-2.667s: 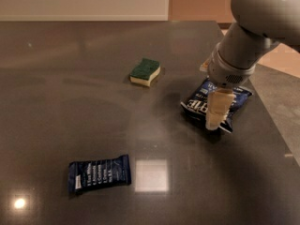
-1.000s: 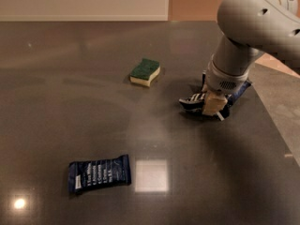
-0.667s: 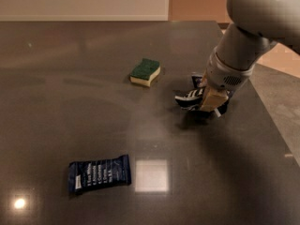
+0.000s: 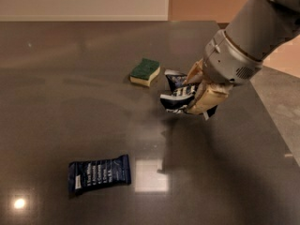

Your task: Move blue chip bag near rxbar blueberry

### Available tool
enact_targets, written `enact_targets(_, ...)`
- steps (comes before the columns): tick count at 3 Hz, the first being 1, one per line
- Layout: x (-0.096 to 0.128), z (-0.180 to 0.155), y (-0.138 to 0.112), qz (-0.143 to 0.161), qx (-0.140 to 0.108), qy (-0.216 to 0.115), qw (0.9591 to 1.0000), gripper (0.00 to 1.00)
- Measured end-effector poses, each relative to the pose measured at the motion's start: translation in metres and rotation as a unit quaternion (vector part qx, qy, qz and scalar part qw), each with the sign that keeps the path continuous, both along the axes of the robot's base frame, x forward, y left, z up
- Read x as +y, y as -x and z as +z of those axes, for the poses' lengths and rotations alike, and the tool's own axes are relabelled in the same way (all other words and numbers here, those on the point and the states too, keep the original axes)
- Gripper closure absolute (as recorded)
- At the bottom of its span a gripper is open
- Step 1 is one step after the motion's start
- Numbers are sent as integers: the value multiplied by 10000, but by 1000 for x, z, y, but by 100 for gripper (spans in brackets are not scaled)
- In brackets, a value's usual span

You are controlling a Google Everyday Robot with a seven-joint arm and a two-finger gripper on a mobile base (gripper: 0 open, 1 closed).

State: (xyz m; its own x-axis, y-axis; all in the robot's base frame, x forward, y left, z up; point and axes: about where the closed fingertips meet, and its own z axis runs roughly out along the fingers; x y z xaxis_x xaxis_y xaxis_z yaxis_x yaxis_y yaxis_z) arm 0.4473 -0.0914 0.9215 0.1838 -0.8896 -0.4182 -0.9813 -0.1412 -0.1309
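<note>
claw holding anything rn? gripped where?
Yes. The claw is shut on the chip bag, pinching it across its middle. The rest of the bag sticks out on either side.

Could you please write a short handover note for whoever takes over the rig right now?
Claw: shut on the chip bag, right of centre in the view, just right of the sponge.
Chip bag: crumpled in the claw, apparently clear of the table, judging by the shadow below it.
Rxbar: lying flat at the lower left of the view, well apart from the bag.
Done: bag grasped and seemingly lifted.
Left: carry it across to the rxbar, set it down beside it, release.
</note>
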Motion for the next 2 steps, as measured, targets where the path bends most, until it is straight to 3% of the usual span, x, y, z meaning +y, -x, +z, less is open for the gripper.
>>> enact_targets(1,26,8,28,608,52,-457,9971,100)
enact_targets(2,51,7,49,1125,-45,-727,9910,100)
